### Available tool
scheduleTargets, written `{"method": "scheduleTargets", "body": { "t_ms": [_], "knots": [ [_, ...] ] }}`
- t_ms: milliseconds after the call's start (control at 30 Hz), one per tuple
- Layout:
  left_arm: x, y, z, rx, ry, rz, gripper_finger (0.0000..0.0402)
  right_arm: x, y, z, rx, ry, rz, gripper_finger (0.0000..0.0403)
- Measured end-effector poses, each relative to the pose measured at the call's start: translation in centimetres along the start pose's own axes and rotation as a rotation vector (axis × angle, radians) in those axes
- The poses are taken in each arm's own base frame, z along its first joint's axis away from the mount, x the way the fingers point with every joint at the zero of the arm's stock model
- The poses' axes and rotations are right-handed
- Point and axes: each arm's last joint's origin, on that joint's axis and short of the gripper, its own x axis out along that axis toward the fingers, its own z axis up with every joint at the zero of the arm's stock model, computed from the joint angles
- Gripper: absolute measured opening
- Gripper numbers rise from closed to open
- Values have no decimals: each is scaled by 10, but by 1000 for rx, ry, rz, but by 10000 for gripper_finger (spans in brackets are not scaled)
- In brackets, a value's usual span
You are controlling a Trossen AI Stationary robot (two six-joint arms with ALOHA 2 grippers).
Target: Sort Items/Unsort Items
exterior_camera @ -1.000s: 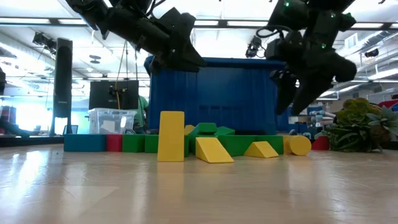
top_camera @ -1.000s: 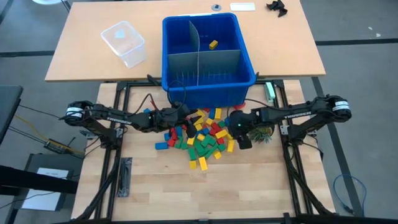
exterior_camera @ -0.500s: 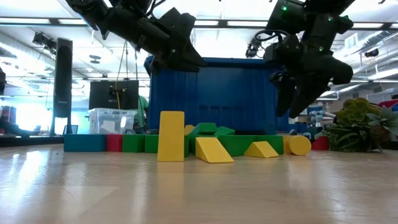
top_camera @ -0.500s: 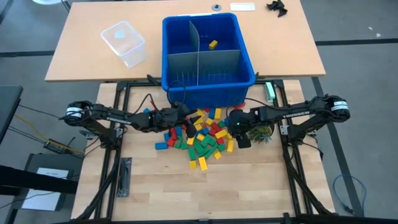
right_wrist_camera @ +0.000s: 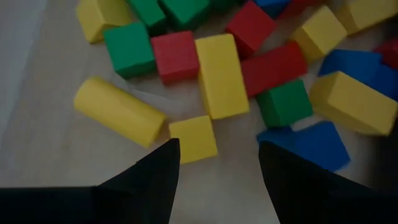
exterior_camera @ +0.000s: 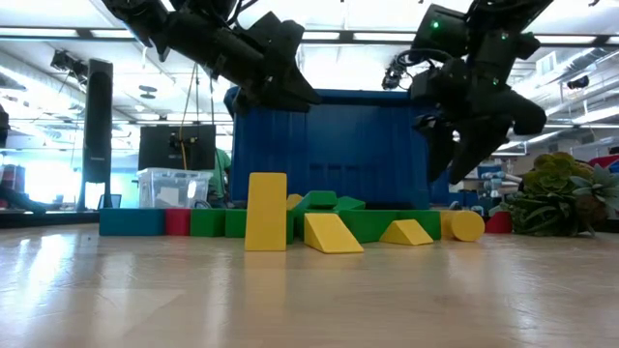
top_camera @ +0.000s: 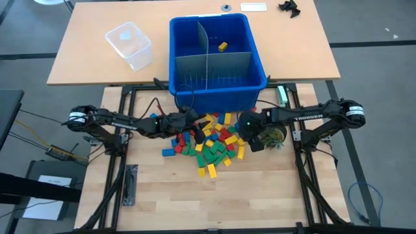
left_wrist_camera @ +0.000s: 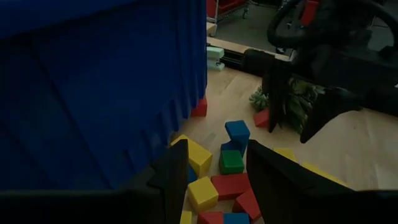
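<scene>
Clearly picking is underway: the right end effector, fingers apart and empty, hovers over a small yellow block among the items heaped on the tabletop before the blue bin. Next it must descend and close. The left end effector hangs open nearby.

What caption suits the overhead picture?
Two robot arms hover over a pile of coloured blocks before a blue bin.

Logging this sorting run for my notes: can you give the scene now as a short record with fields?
pile: mixed blocks on the wooden table, in front of the blue bin
in bin: one yellow block, back right compartment
left pincer: open, empty, high above the back middle of the pile
right pincer: open, empty, above a small yellow cube
</scene>
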Motion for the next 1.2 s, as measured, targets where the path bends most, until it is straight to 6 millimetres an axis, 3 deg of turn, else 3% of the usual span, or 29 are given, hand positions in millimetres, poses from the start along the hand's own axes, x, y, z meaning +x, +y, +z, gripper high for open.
{"method": "scheduleTargets", "body": {
  "t_ms": [133,533,767,1000,1200],
  "knots": [
    [0,0,0,0,0,0,168,8,-1,-1,-12,19,25,222],
    [0,0,0,25,0,0,168,59,0,-7,-28,146,112,212],
    [0,0,0,26,1,1,168,63,0,-5,-29,123,124,136],
    [0,0,0,27,1,0,168,37,-3,3,-32,61,74,128],
    [0,0,0,26,0,0,168,-25,-12,31,-17,-109,-50,128]
  ]
}}
